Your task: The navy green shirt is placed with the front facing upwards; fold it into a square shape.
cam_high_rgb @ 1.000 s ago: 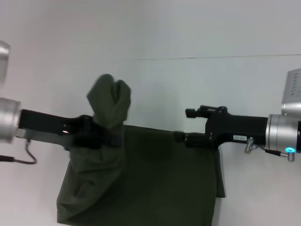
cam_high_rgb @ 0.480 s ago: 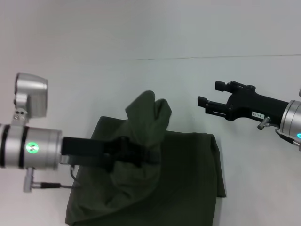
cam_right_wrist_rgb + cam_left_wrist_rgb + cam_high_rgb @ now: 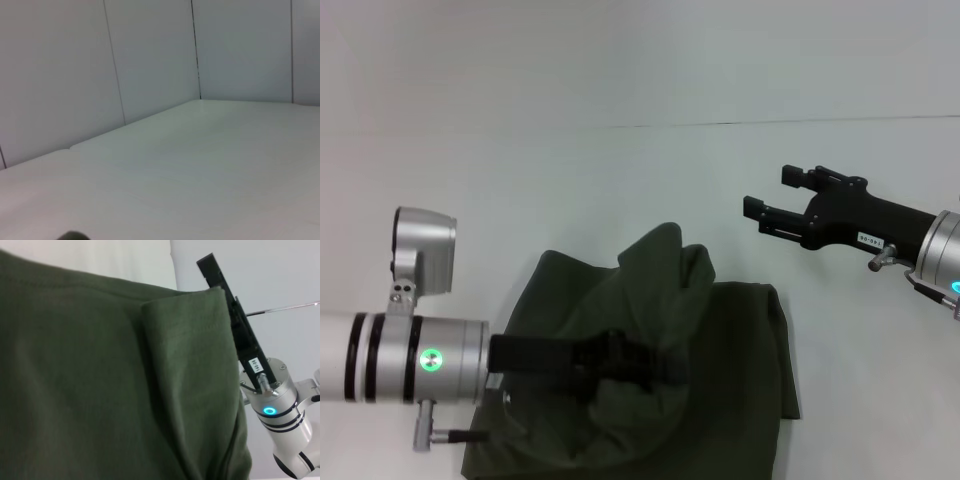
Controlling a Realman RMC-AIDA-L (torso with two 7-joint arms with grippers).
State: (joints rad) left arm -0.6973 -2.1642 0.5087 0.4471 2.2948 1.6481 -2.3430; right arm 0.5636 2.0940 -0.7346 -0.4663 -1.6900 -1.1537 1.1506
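The navy green shirt (image 3: 730, 380) lies partly folded on the white table, plain green side up; no lettering shows. My left gripper (image 3: 663, 367) reaches in from the left and is shut on a raised bunch of the shirt's fabric (image 3: 660, 270), which drapes over its fingers above the shirt's middle. My right gripper (image 3: 766, 190) hangs open and holds nothing, above the table beyond the shirt's far right corner. In the left wrist view green cloth (image 3: 100, 380) fills the picture, with the right gripper (image 3: 225, 295) behind its edge.
The white table (image 3: 620, 180) spreads beyond and beside the shirt. A thin seam line (image 3: 770, 122) crosses it at the back. The right wrist view shows only the tabletop (image 3: 200, 165) and panelled white walls (image 3: 150, 60).
My left gripper has carried the lifted fabric rightward and lower, over the shirt's middle. My right gripper moved away from the shirt's far edge a second ago, went to the right, and now holds nearly still.
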